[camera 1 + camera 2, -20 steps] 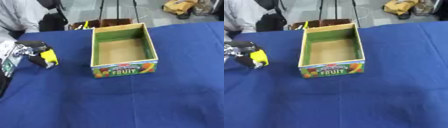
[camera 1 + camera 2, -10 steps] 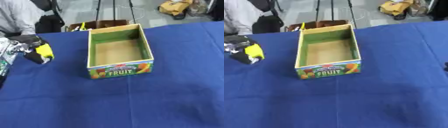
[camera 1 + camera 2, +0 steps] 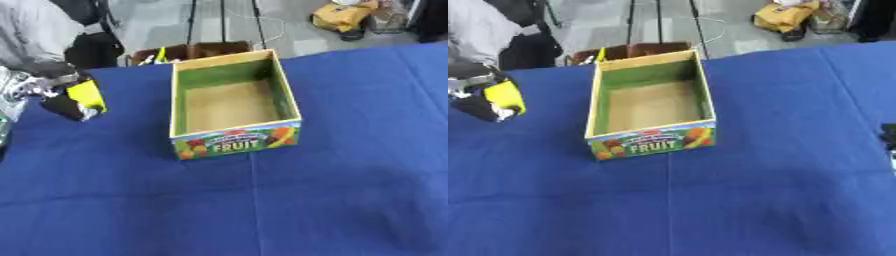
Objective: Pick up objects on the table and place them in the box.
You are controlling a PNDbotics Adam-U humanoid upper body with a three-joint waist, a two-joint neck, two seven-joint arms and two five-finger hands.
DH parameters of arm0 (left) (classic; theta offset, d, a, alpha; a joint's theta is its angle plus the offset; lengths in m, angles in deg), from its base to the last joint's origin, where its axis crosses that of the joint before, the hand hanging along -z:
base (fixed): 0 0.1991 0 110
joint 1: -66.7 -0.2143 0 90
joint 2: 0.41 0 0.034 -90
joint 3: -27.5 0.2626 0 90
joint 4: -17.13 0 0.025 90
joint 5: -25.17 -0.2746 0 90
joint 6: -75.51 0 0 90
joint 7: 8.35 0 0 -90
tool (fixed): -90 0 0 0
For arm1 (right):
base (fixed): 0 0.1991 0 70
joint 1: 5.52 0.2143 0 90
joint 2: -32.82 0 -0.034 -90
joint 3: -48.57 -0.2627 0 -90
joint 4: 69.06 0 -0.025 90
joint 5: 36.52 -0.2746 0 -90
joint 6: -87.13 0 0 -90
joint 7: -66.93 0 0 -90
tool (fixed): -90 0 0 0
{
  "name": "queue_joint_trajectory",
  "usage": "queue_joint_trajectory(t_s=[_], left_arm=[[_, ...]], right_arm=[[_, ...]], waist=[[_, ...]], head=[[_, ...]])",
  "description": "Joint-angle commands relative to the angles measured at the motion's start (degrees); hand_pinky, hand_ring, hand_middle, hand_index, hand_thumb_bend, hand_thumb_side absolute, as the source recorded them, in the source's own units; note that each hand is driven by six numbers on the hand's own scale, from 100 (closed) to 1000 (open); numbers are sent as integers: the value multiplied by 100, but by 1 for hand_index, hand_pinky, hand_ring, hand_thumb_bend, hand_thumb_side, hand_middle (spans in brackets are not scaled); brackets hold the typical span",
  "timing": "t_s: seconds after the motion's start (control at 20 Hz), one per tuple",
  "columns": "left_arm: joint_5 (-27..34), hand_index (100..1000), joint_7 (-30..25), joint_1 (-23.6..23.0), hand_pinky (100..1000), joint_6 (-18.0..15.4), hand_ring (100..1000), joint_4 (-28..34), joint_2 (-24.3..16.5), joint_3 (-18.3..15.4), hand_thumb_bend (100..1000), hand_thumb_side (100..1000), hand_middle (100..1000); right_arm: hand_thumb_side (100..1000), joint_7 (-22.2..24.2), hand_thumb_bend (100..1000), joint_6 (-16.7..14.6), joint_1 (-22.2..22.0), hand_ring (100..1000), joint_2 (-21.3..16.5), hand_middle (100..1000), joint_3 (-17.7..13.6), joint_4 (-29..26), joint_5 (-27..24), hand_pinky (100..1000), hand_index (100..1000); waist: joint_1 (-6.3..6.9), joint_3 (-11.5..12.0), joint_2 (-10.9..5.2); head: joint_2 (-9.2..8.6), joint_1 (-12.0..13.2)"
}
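An open cardboard box (image 3: pixel 234 131) with a green inside and a FRUIT label on its front wall stands on the blue table; nothing shows on its brown floor. To the box's left my left hand (image 3: pixel 51 95) hovers above the table, its black fingers curled round a yellow object (image 3: pixel 87 96). The object's lower end is hidden in the hand. At the right edge of the right eye view a dark sliver of my right hand (image 3: pixel 889 136) shows; how it is held cannot be made out.
The blue cloth (image 3: pixel 289 200) covers the whole table. Behind the far edge stand a brown carton (image 3: pixel 188 51), a dark bag (image 3: pixel 92 50) and tripod legs (image 3: pixel 192 22). A person in grey sits at the far left.
The camera has tilted, shifting the whole picture. My left hand with the yellow object has risen a little and stays left of the box. The right hand's edge now shows at right.
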Motion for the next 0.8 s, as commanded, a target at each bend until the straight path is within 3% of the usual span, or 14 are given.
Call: queue_joint_trajectory(t_s=[0.05, 0.45, 0.8], left_arm=[[46, 573, 16, 241, 238, 9, 461, 241, -33, 24, 100, 539, 524], [55, 542, 144, 790, 233, 109, 457, 530, 540, 78, 100, 552, 526], [82, 543, 499, 1183, 230, 234, 456, 374, 1163, 214, 100, 558, 526]], right_arm=[[830, 5, 100, 11, 27, 892, -107, 607, -12, -89, -36, 741, 737], [828, 46, 100, 0, 42, 892, -141, 607, 35, -89, -82, 740, 736], [826, 131, 100, -104, 226, 889, -221, 607, 172, -89, -256, 738, 735]], waist=[[-2, -3, -151], [44, -97, -201], [110, -375, -192]], head=[[-75, -51], [-72, 36], [-87, 405]])
